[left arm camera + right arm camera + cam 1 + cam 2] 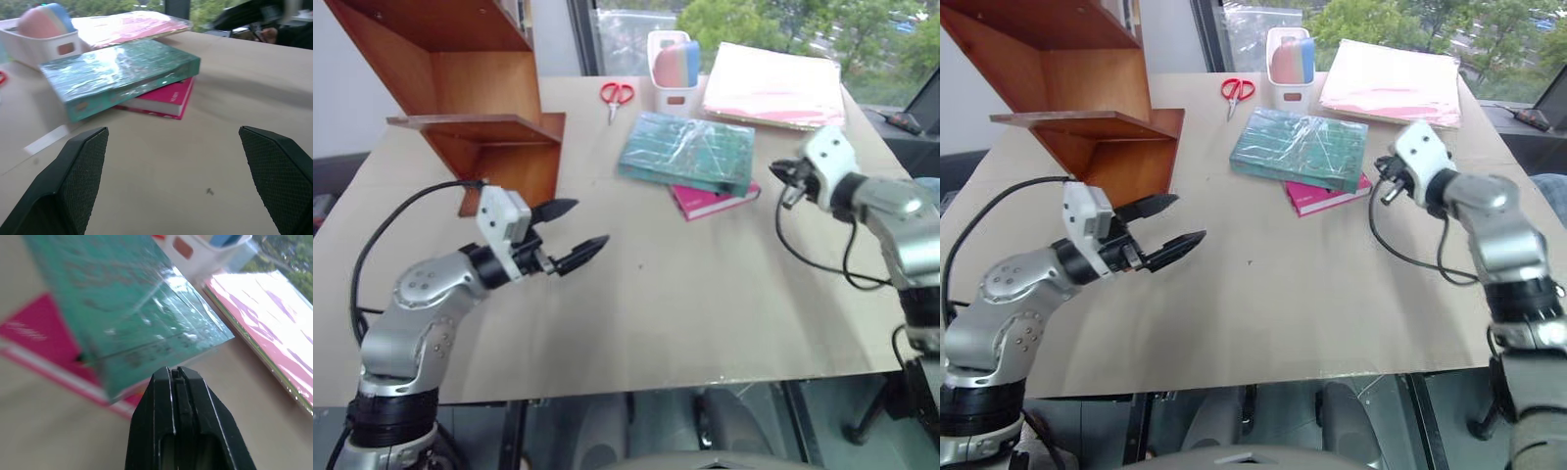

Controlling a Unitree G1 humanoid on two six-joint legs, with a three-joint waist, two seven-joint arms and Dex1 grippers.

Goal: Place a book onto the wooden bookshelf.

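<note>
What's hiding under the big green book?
A thinner pink book lies under the green book, with one end and corner poking out. The rest of its cover is hidden, so its title can't be read.

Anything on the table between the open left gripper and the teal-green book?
No: bare tan tabletop runs from the open left gripper to the thick teal-green plastic-wrapped book, as the left wrist view shows. A thin magenta-pink book lies under it.
</note>
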